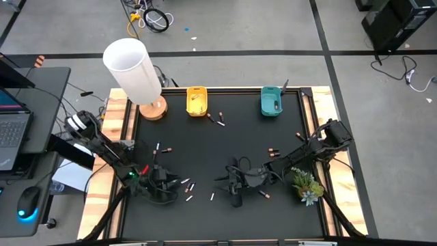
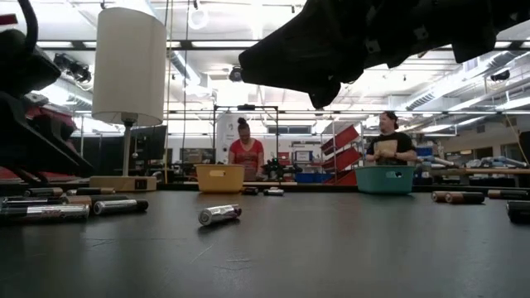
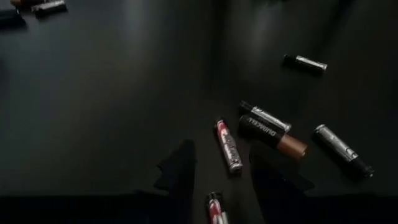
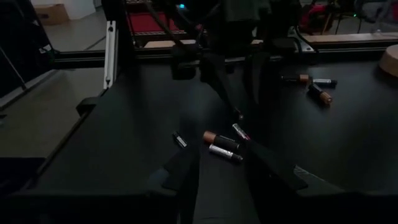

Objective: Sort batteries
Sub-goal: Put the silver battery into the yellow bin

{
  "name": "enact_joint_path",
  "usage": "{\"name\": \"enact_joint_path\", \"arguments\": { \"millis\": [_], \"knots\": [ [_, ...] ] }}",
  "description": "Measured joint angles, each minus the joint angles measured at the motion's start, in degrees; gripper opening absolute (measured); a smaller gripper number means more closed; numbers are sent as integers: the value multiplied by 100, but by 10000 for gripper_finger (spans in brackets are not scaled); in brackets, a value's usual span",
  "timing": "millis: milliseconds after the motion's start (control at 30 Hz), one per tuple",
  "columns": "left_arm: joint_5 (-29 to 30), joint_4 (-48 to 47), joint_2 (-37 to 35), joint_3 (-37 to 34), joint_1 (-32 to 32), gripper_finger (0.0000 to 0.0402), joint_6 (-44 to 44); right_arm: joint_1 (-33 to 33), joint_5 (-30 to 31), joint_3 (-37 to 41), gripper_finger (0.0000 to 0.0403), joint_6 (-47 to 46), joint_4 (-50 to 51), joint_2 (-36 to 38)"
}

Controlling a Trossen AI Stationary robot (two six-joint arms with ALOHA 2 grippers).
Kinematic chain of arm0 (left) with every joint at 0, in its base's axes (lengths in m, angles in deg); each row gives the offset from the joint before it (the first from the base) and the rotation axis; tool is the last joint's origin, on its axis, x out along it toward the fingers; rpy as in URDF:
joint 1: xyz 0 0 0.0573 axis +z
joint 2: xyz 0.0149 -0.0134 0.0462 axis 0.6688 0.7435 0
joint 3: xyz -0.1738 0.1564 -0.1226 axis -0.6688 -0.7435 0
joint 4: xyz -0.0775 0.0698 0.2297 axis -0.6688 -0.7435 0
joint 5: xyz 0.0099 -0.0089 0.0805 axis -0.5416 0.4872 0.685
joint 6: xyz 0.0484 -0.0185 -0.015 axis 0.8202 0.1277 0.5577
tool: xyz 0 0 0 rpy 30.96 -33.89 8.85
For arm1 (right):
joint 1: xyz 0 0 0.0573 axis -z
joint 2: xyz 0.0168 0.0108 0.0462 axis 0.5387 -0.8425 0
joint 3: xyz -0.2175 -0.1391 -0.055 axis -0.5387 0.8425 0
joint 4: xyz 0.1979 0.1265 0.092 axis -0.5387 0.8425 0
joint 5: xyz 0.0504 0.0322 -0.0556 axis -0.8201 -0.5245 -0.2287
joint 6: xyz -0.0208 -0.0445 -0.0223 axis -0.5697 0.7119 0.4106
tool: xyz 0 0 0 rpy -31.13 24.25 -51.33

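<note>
Batteries lie scattered on the black table (image 1: 225,157): a cluster (image 1: 186,186) near the front left, a pair (image 1: 273,150) toward the right, and a few (image 1: 217,119) near the bins. My left gripper (image 3: 221,163) hovers open over the cluster; a red-and-silver battery (image 3: 229,147) lies on the table in the gap between its fingers, untouched. A copper-ended black battery (image 3: 272,133) and silver ones (image 3: 343,150) lie beside it. My right gripper (image 4: 219,163) stands open nearby at the front centre (image 1: 235,183), pointing toward the same batteries (image 4: 222,144), holding nothing.
A yellow bin (image 1: 196,101) and a teal bin (image 1: 271,102) stand at the far edge. A white lamp (image 1: 134,70) rises at the far left corner, and a small plant (image 1: 305,183) sits at the front right. People stand in the room beyond the table (image 2: 247,156).
</note>
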Motion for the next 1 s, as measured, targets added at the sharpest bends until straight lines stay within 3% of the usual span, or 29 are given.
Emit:
{"name": "enact_joint_path", "arguments": {
  "millis": [267, 700, 800, 967, 1000],
  "knots": [
    [118, -13, 399, -91, -279, 154, -826, -19, 60, 0, 135, -2, -5, 0],
    [97, 55, 958, -82, -387, 146, -1333, -19, 61, 0, 135, -20, -18, 0],
    [149, 42, 1074, -82, -422, 120, -1504, -19, 61, 0, 135, -20, -18, 0],
    [197, -10, 1145, -94, -520, 29, -1609, -19, 60, 0, 135, -20, -18, 0],
    [193, -8, 1156, -86, -531, 27, -1621, -19, 59, 0, 135, -20, -18, 0]
  ]
}}
